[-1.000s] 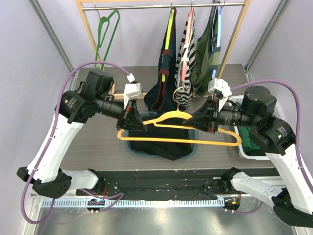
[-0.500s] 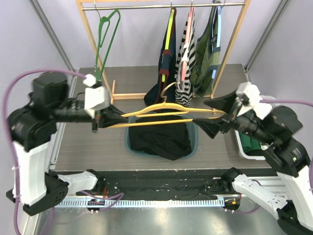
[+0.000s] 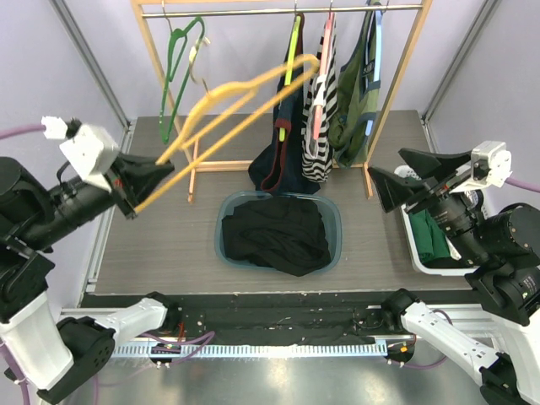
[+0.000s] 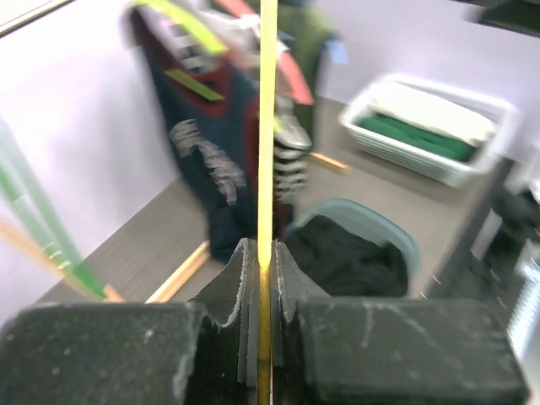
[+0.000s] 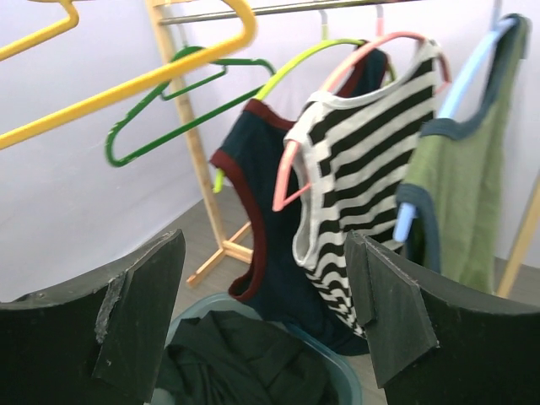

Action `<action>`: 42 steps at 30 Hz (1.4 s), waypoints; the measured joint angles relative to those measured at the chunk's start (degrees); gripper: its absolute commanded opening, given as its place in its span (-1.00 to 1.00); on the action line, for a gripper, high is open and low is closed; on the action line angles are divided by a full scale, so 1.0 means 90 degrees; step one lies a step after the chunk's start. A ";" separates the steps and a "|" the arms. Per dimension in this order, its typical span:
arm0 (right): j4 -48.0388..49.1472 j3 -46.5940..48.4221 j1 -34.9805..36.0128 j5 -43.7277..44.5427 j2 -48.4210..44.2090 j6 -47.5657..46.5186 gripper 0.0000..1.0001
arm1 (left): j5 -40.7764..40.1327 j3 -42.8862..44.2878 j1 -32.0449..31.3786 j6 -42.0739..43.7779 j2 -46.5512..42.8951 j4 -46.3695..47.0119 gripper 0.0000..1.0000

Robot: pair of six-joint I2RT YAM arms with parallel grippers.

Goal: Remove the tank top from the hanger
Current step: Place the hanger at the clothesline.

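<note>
— While the left gripper (image 3: 154, 175) is raised at the left side, what is between its jaws?
— Its jaws are pressed together on the thin bar of the yellow hanger (image 3: 240, 84). This hanger is in the air, tilted, and it rises from the gripper toward the right. It is bare, with no cloth on it.
— And where is the tank top (image 3: 278, 236)?
— It is black and lies crumpled in the basin (image 3: 221, 226), in the middle of the table (image 3: 160, 245), below the yellow hanger and apart from it.
— How does the right gripper (image 3: 391, 169) stand?
— Its fingers are wide apart and hold nothing. It is over the right side of the table, near the white basket (image 3: 419, 257), which has green cloth inside.
— What is on the far side?
— The wooden rack (image 3: 152, 51). A green hanger (image 3: 181, 76) hangs at its left end, without clothes. Three tops hang more to the right: a navy one (image 3: 278, 152), a striped one (image 3: 319, 126) and a green one (image 3: 350, 110). The tip of the yellow hanger comes close to the navy top; if they touch, I cannot tell.
</note>
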 measured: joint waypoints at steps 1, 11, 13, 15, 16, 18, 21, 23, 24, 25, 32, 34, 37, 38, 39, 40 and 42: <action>0.0000 0.0000 0.0000 0.0151 0.0000 0.0005 0.69 | -0.0294 -0.0015 0.0046 -0.0151 0.0034 0.0112 -1.00; -0.0066 0.0032 0.0002 0.1168 0.0005 0.0143 0.65 | -0.2307 -0.0784 0.0427 -0.1115 0.0053 0.0986 -0.99; -0.0087 0.0066 0.0002 0.1299 0.0032 0.0185 0.65 | -0.2531 -0.1056 0.0517 -0.1219 0.0075 0.1032 -1.00; -0.0102 0.0080 0.0000 0.1426 0.0083 0.0245 0.64 | -0.2749 -0.1314 0.0568 -0.1285 0.0134 0.1056 -1.00; -0.0112 0.0080 0.0000 0.1467 0.0117 0.0272 0.64 | -0.2885 -0.1440 0.0588 -0.1326 0.0214 0.1059 -1.00; -0.0126 0.0083 0.0000 0.1501 0.0204 0.0318 0.63 | -0.3041 -0.1564 0.0602 -0.1416 0.0391 0.1059 -1.00; -0.0151 0.0083 0.0000 0.1513 0.0352 0.0372 0.62 | -0.3147 -0.1566 0.0602 -0.1447 0.0814 0.1061 -0.99; -0.0151 0.0080 0.0000 0.1511 0.0423 0.0403 0.61 | -0.3167 -0.1501 0.0602 -0.1447 0.1139 0.1049 -1.00; -0.0153 0.0078 0.0000 0.1501 0.0452 0.0425 0.59 | -0.3164 -0.1440 0.0602 -0.1445 0.1355 0.1047 -1.00; -0.0151 0.0075 0.0000 0.1491 0.0464 0.0442 0.59 | -0.3162 -0.1409 0.0602 -0.1445 0.1474 0.1061 -1.00; -0.0119 -0.0078 0.0000 0.1440 0.0469 0.0476 0.54 | -0.3113 -0.1081 0.0602 -0.1440 0.2016 0.1248 -1.00; -0.0119 -0.0160 0.0000 0.1440 0.0471 0.0474 0.54 | -0.3033 -0.1073 0.0602 -0.1440 0.2013 0.1365 -1.00; -0.0129 -0.0299 0.0000 0.1438 0.0471 0.0471 0.52 | -0.2885 -0.1073 0.0602 -0.1438 0.2006 0.1564 -0.99; -0.0131 -0.0340 0.0000 0.1440 0.0476 0.0471 0.52 | -0.2846 -0.1073 0.0602 -0.1438 0.2006 0.1627 -1.00; -0.0131 -0.0364 0.0000 0.1440 0.0483 0.0469 0.51 | -0.2798 -0.1071 0.0602 -0.1435 0.2006 0.1685 -0.99; -0.0129 -0.0376 0.0000 0.1438 0.0491 0.0466 0.51 | -0.2764 -0.1066 0.0602 -0.1435 0.2008 0.1710 -1.00; -0.0131 -0.0406 0.0000 0.1438 0.0500 0.0466 0.50 | -0.2703 -0.0967 0.0602 -0.1433 0.2069 0.1707 -1.00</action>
